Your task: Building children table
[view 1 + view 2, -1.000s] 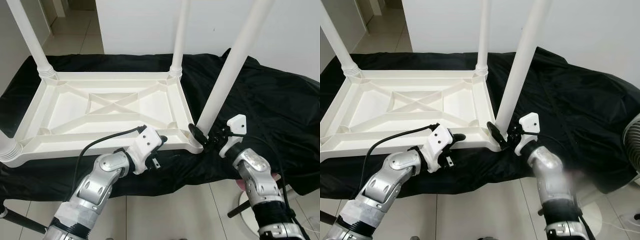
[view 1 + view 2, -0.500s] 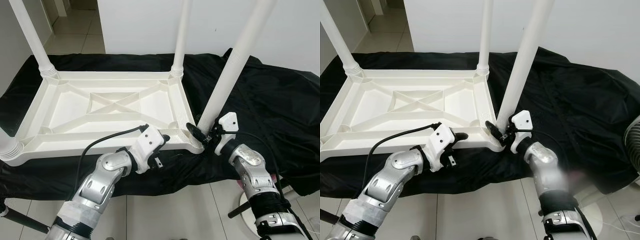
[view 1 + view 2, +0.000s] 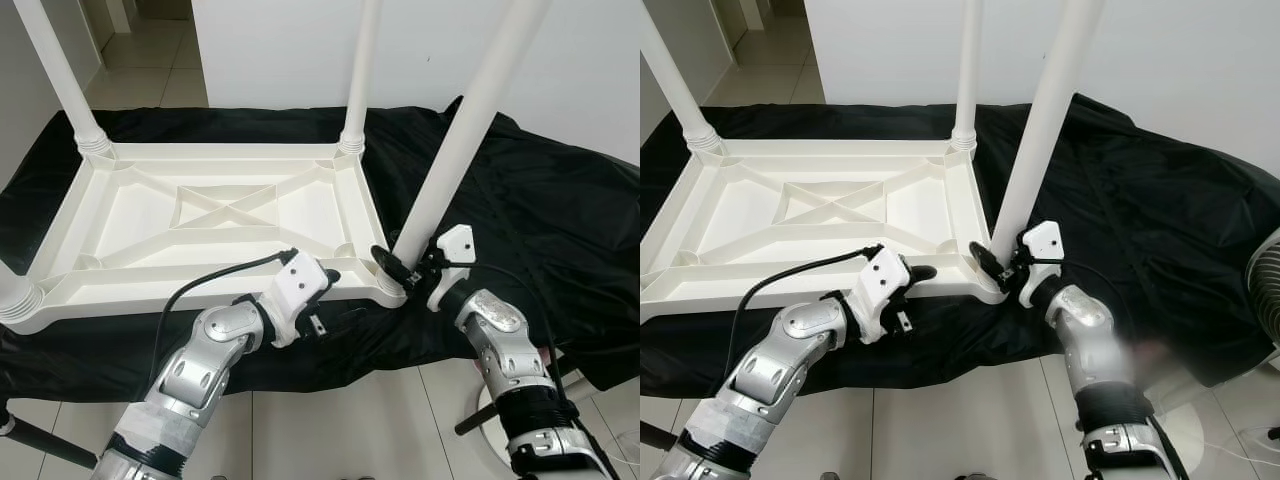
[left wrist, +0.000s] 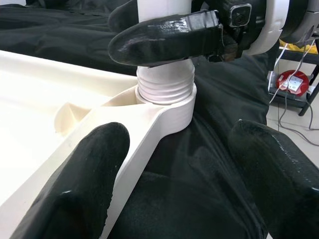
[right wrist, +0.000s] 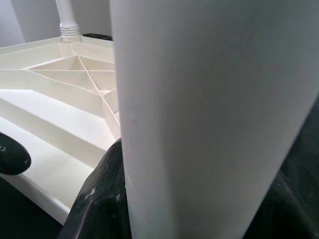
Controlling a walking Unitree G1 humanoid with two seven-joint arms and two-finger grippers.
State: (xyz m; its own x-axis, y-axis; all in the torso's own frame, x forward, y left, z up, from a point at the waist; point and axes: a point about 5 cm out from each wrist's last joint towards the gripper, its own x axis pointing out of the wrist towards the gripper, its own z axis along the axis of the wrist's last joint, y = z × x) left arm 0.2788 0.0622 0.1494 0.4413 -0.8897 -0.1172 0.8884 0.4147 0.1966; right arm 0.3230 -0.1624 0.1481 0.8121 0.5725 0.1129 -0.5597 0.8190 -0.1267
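- The white plastic children table top [image 3: 215, 215] lies upside down on a black crumpled cloth [image 3: 540, 200], its ribbed underside facing up
- Four white round plastic legs stand up from its corners; their upper ends are cut off by the frame
- The right gripper [image 3: 408, 270] is clamped on the near right white leg [image 3: 455, 150] just above the threaded collar [image 4: 165, 88]; in the right wrist view the leg hides most of its fingers
- The left gripper [image 4: 184, 194] is spread wide at the near rim of the table top, one finger [image 4: 79, 189] against the rim, the other over the cloth
- A round pale thing at the right edge of the floor is too cut off to identify
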